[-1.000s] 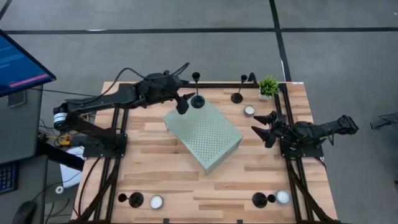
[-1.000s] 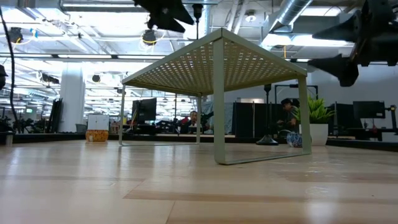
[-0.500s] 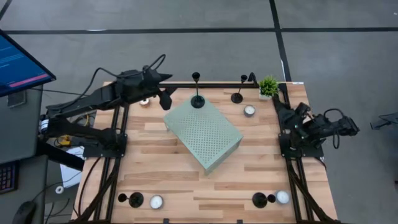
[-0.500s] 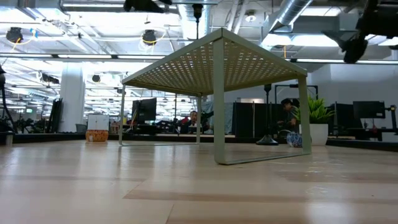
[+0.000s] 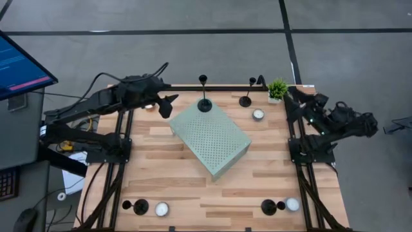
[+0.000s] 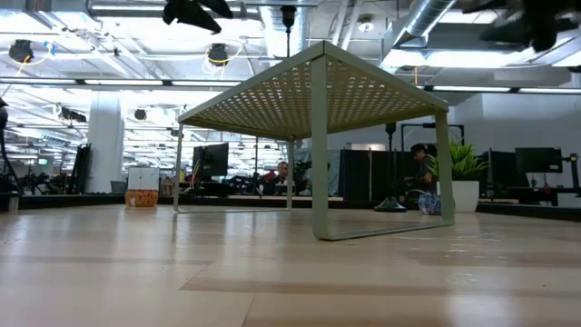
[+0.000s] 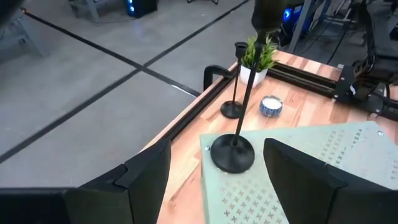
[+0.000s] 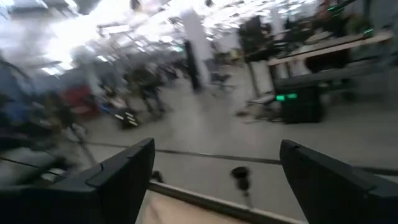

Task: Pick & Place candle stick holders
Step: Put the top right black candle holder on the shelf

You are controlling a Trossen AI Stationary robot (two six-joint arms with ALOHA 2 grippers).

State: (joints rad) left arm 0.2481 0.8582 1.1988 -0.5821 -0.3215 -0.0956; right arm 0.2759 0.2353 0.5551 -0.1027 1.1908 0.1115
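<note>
Candle stick holders: one [image 5: 204, 103] stands upright on a corner of the perforated green stand [image 5: 211, 137]; another [image 5: 245, 100] stands on the surface [image 5: 161, 174] near the potted plant [image 5: 277, 89]; two more [image 5: 140, 207] [image 5: 269, 207] stand at the near edge beside tealights [image 5: 161, 208]. Left gripper [image 5: 168, 106] hovers beside the stand, jaws apart, empty. Right gripper [image 5: 291, 96] hangs by the plant, jaws apart.
</note>
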